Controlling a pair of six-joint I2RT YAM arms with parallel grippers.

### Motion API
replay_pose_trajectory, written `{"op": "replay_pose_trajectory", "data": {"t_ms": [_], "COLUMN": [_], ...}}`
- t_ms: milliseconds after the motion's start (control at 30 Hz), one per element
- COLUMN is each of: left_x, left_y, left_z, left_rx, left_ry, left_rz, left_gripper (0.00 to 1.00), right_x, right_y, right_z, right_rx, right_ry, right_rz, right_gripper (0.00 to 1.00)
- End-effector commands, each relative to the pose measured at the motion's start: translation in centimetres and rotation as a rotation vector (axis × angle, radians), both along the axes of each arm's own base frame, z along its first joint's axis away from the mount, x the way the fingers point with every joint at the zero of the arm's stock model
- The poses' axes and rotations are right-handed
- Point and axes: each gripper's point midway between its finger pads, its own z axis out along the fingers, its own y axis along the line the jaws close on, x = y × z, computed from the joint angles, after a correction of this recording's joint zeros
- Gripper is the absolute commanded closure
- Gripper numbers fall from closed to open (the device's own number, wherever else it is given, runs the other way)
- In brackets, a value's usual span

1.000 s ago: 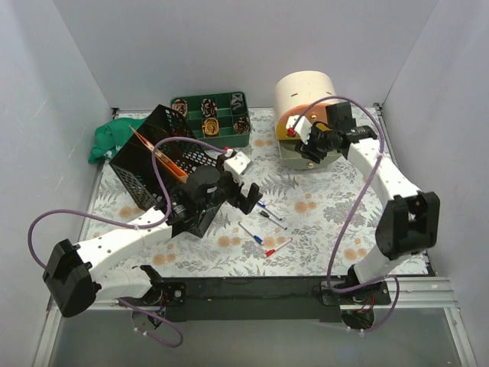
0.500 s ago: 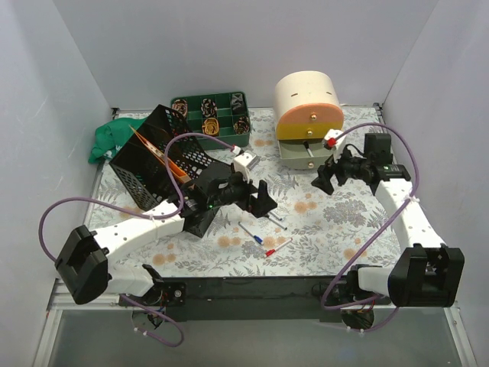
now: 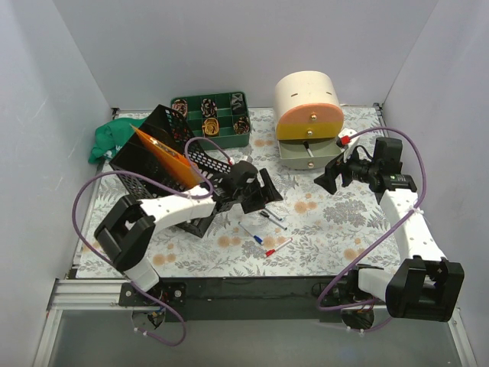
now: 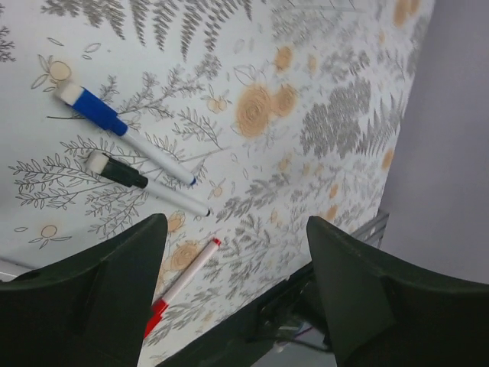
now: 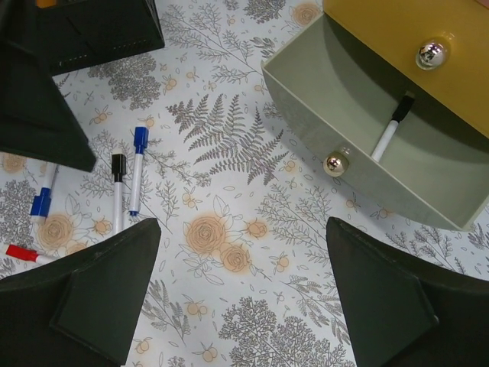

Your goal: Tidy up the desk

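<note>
The floral-print desk (image 3: 336, 229) holds several loose markers (image 3: 273, 217) at its middle. My left gripper (image 3: 265, 191) is open and empty, hovering just above and behind them. In the left wrist view a blue-capped marker (image 4: 114, 126), a black-capped marker (image 4: 130, 177) and a red-capped marker (image 4: 179, 287) lie ahead of the open left gripper (image 4: 234, 229). My right gripper (image 3: 335, 173) is open and empty, right of the markers, in front of an open grey-green drawer (image 3: 304, 159). The right wrist view shows the right gripper (image 5: 237, 229) open over bare desk (image 5: 229, 229), and a black-capped marker (image 5: 390, 134) inside the drawer (image 5: 321, 115).
The drawer belongs to a cream round-topped unit (image 3: 306, 95) with a shut yellow drawer (image 3: 309, 126) above. A black wire-mesh rack (image 3: 153, 172) with an orange folder lies at the left, a green compartment tray (image 3: 210, 115) behind it, and a green cloth (image 3: 111, 138) at far left.
My right gripper has pulled back from the drawer unit to the right and now hangs in front of it. My left gripper has swung rightward and forward over the markers.
</note>
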Motion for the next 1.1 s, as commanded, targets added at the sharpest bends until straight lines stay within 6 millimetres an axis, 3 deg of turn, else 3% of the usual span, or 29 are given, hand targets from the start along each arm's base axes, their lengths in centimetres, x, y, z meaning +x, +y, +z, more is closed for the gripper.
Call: {"op": "replay_pose_trajectory", "data": {"t_ms": [0, 33, 67, 233, 300, 433, 600, 800, 833, 867, 900, 933, 967, 1067], "left_x": [2.6, 3.5, 3.4, 4.8, 4.9, 5.4, 6.4, 7.1, 6.8, 6.9, 6.6, 6.0, 6.0, 4.6], "left_y": [1.3, 0.7, 1.4, 1.3, 1.6, 1.4, 1.6, 3.7, 4.6, 4.9, 5.1, 5.8, 6.0, 6.2], "left_z": [-1.7, -0.8, -2.9, -3.8, -4.7, -4.2, -1.2, 4.3, 4.0, 6.2, 7.1, 6.5, 9.3, 10.7], "left_rx": [0.112, 0.109, 0.179, 0.232, 0.271, 0.335, 0.392, 0.416, 0.44, 0.424, 0.425, 0.445, 0.385, 0.38], "left_ry": [0.164, 0.158, 0.209, 0.212, 0.214, 0.136, -0.035, -0.306, -0.338, -0.424, -0.474, -0.505, -0.583, -0.756], "left_rz": [0.32, 0.344, 0.386, 0.456, 0.465, 0.438, 0.38, 0.275, 0.246, 0.216, 0.168, 0.12, 0.129, -0.047], "left_gripper": [0.27, 0.29, 0.3, 0.5, 0.51, 0.52, 0.47, 0.34, 0.29, 0.27, 0.25, 0.17, 0.13, 0.05], "right_x": [-0.1, -0.1, -0.1, -0.2, -0.2, -0.6, -1.1, -1.7, -1.8, -1.7, -1.8, -2.1, -2.3, -3.1], "right_y": [0.4, 0.4, 0.4, 0.3, 0.2, 0.6, 1.6, 4.2, 4.5, 4.7, 4.8, 5.4, 5.9, 7.7], "right_z": [2.2, 2.3, 2.4, 2.6, 2.5, 1.9, -0.3, -2.9, -3.4, -4.0, -4.4, -4.8, -5.6, -7.4], "right_rx": [0.028, 0.026, 0.025, 0.019, 0.018, 0.029, -0.01, -0.091, -0.105, -0.112, -0.12, -0.137, -0.147, -0.204], "right_ry": [-0.063, -0.067, -0.07, -0.084, -0.08, -0.064, -0.032, 0.019, 0.03, 0.052, 0.065, 0.072, 0.094, 0.129], "right_rz": [0.017, 0.017, 0.014, 0.008, 0.007, 0.037, 0.113, 0.186, 0.19, 0.191, 0.193, 0.21, 0.221, 0.263], "right_gripper": [0.02, 0.02, 0.02, 0.01, 0.02, 0.02, 0.02, 0.02, 0.02, 0.02, 0.04, 0.05, 0.05, 0.11]}}
